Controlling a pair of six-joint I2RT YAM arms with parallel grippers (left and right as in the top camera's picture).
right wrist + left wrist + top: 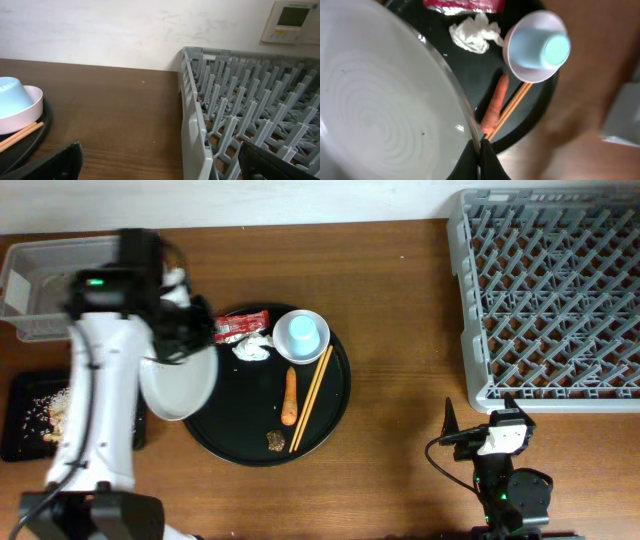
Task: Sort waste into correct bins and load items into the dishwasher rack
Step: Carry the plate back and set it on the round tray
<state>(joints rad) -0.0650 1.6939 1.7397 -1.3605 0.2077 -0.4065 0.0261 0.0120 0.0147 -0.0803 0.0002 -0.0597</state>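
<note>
White glazed ware offers little purchase, and the left tool (pixel 479 150) is pinched shut on only a thin stretch of the rim of the white plate (pixel 180 385), which appears tilted over the left edge of the round black tray (pixel 336 405). Held so far from its middle, the plate may swing or slide out during the short move back onto the tray. A low path would likely clip the pale-blue cup (pixel 302 333) upended in the small white dish (pixel 322 346) and scatter the carrot (pixel 290 395) and chopsticks (pixel 312 392). A skewed entry into the dishwasher rack later could jam against the pegs. The right tool (pixel 160 167) sits spread wide and empty beside the rack.
</note>
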